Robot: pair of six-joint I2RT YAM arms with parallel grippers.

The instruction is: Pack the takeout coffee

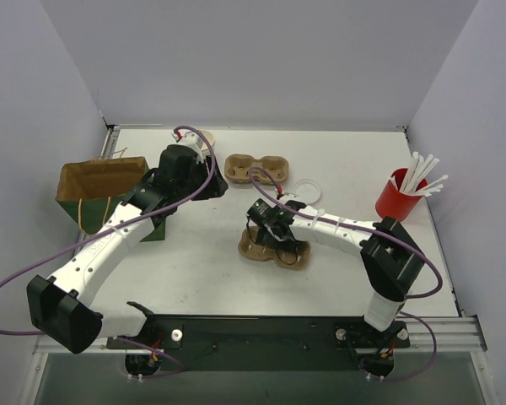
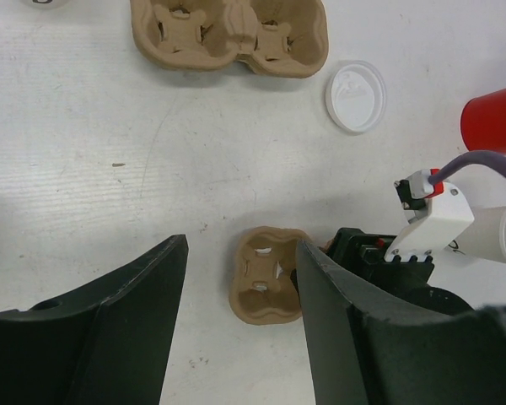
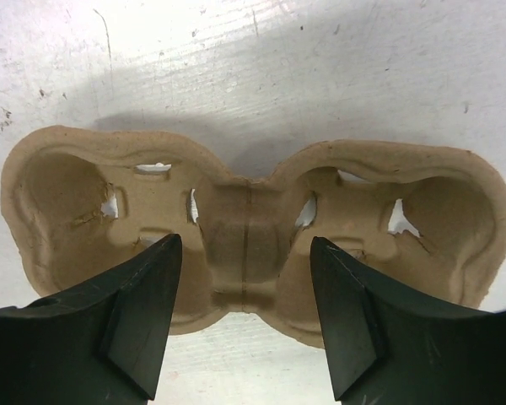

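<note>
1. Left gripper (image 2: 241, 253) hangs wide and empty, near a paper cup (image 1: 201, 142) at the back of the table (image 1: 202, 270).
2. Right gripper (image 3: 245, 245), jaws apart, straddles the centre bridge of the cup carrier (image 3: 246, 207), probably to grip there.
3. Flat lid (image 2: 355, 95) lies just beyond.

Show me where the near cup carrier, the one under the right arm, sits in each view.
Top external: the near cup carrier lies just below centre, under the right gripper.
Left wrist: bottom centre, seen between the left fingers.
Right wrist: fills the frame.
Shared landmark: the right gripper, over it in all three views.
</note>
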